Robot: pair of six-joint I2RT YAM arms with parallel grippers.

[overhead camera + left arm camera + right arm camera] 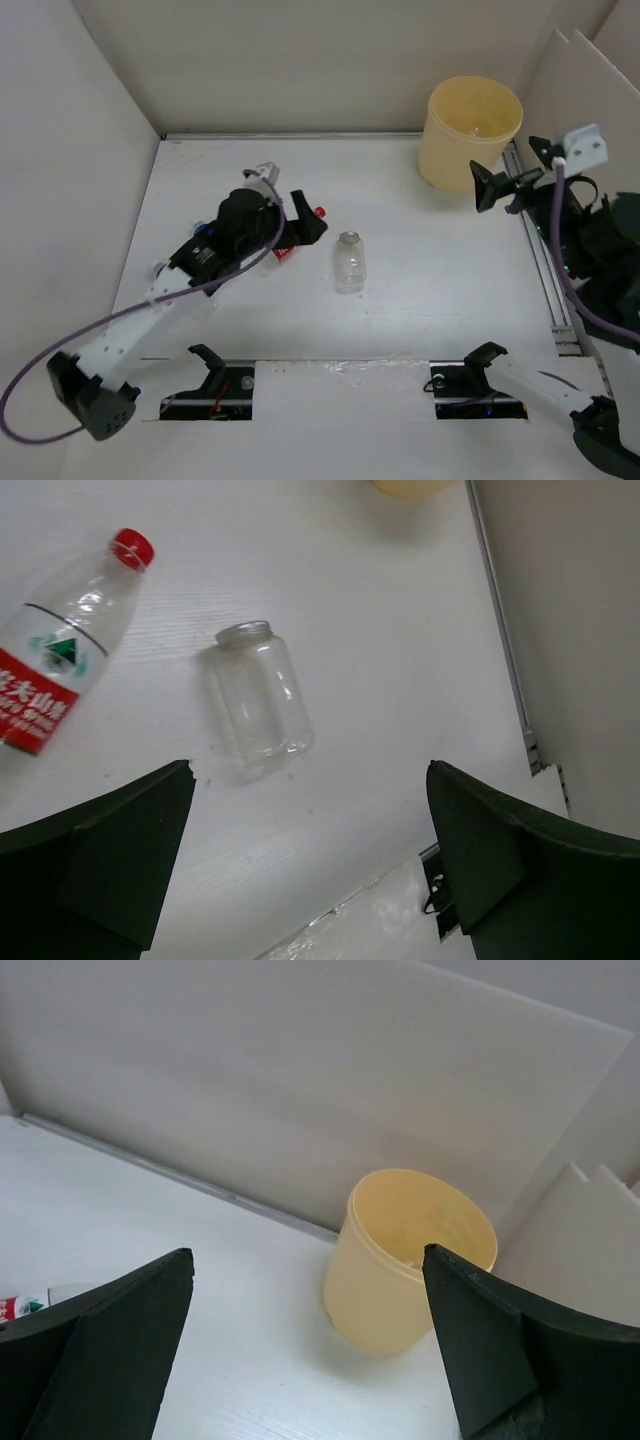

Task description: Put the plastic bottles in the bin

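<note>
- The short bottle [349, 260] lies on its side on the table [440, 290], well to the left of the bin [470, 130] and nearer the arms. Its open mouth points towards the back wall [300, 70].
- The red-capped bottle [60, 650] also lies flat, farther from the bin. In the top view the left arm partly covers it.
- The left gripper [310, 790] hangs over this pair with its jaws wide and nothing in them. In its wrist view the short bottle lies ahead between the fingers [110, 850].
- The step in hand looks like a pick by the left arm. It should turn the jaws square across the chosen bottle's body and come straight down. Clear round plastic is likely to roll or squirt out, so it should close around the middle.
- The two bottles are near each other, so a wide finger could knock the one not chosen.
- The right gripper [305, 1270] is just beside the bin on its near right side, spread wide and empty.
- What is inside the bin cannot be made out.
- The bin stands close to the back wall and to the metal rail [545, 280] on the right edge.
- The table between the bottles and the bin is bare. The carry should go up and over the rim, keeping off the right arm.
</note>
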